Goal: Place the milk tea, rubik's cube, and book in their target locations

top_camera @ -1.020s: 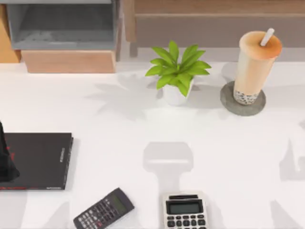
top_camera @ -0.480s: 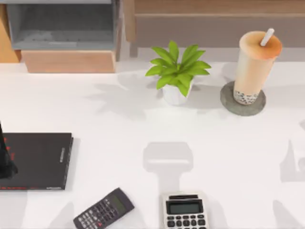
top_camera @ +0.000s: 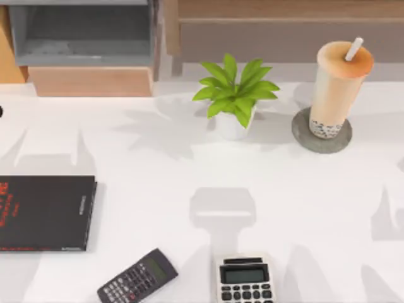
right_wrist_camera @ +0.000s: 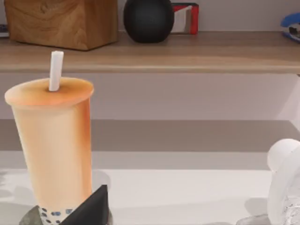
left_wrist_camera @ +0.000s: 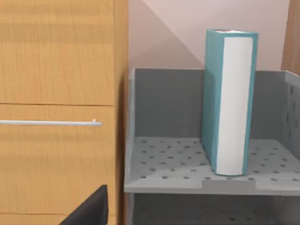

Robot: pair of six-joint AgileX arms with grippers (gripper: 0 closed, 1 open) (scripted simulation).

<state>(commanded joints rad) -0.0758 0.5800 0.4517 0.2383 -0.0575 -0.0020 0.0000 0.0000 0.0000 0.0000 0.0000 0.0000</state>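
The milk tea stands upright on the round grey coaster at the back right, and in the right wrist view it rises close ahead, beside a dark piece of my right gripper. The teal book stands upright on the grey rack's perforated shelf, ahead of a dark piece of my left gripper. The flat black book lies bare at the table's left edge. A small red and white block on the wooden shelf may be the rubik's cube; I cannot tell.
A potted plant stands mid-back. Two calculators lie at the front edge. The grey rack sits back left beside a wooden cabinet. A wooden box and black ball sit on the shelf.
My left arm has left its place over the black book and gone toward the back left, uncovering the red marks. The milk tea has not moved.
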